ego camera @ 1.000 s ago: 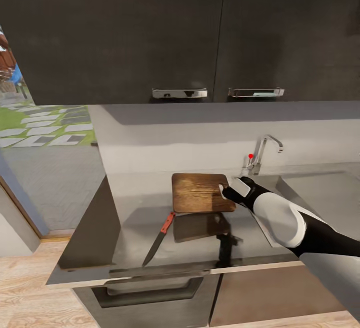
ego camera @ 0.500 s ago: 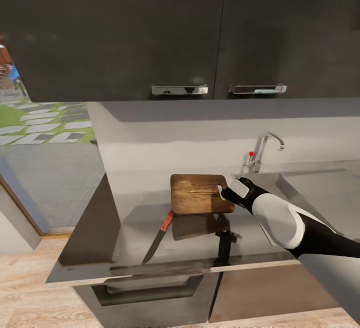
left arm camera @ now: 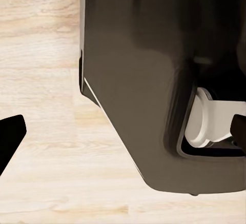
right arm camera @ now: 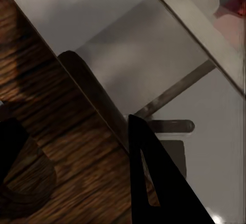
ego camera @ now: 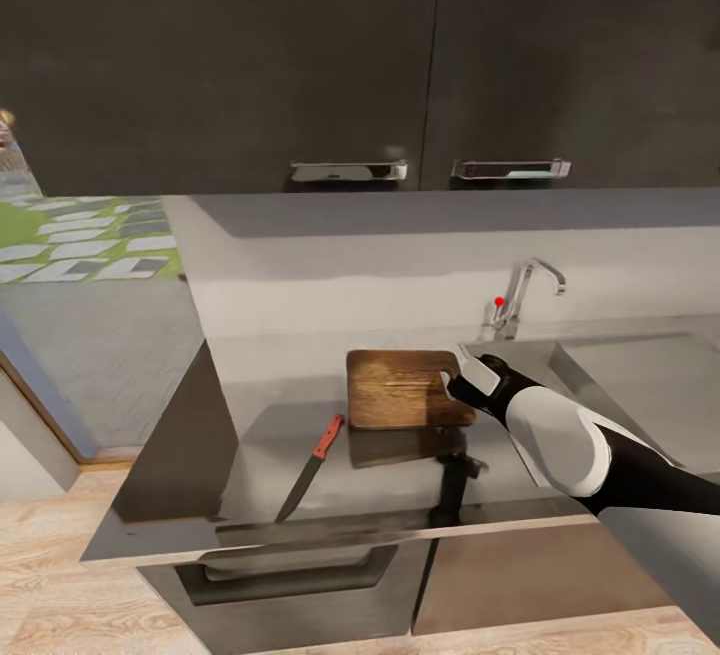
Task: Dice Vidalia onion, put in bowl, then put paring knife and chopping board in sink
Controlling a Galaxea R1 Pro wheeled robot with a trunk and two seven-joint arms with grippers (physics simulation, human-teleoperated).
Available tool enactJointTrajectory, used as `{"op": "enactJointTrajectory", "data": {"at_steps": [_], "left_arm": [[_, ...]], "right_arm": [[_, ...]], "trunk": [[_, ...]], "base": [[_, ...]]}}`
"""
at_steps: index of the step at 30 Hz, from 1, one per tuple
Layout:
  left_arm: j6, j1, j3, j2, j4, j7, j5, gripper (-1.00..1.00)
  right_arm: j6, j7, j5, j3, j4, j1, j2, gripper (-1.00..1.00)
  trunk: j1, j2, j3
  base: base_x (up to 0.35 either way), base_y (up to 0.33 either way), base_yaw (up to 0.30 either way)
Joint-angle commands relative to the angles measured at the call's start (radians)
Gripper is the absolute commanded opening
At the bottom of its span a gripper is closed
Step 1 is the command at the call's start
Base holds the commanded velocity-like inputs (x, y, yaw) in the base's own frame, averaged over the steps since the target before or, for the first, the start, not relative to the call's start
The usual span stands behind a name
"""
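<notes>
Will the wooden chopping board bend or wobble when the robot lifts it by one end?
Probably not: the chopping board looks like thick, solid wood, so likely stiff. Held at one edge by the right gripper, its far end may sag or swing. The smooth grey countertop would let it slide easily.

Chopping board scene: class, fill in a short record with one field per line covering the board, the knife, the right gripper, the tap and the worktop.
chopping board: dark brown wood, lifted above the countertop, its shadow on the surface beneath it
paring knife: flat on the countertop, in front of the board's left end, orange-red handle toward the board
right gripper: shut on the board's right edge
tap: chrome, red knob, behind the sink
countertop: grey, metallic
</notes>
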Motion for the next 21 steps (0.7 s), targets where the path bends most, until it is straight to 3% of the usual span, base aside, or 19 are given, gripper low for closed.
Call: {"op": "enactJointTrajectory", "data": {"at_steps": [1,21], "left_arm": [[0.001,0.0,0.005,0.0,-0.002,-0.007,0.006,1.0],[0.001,0.0,0.007,0.001,-0.001,-0.007,0.005,1.0]], "right_arm": [[0.005,-0.012,-0.011,0.003,-0.003,-0.001,0.0,-1.0],[0.012,-0.043,-0.01,0.008,-0.011,-0.001,0.0,-1.0]], "trunk": [[0.001,-0.002,-0.002],[0.001,-0.002,-0.003]], "base": [[0.0,-0.021,0.0],[0.0,-0.002,0.0]]}}
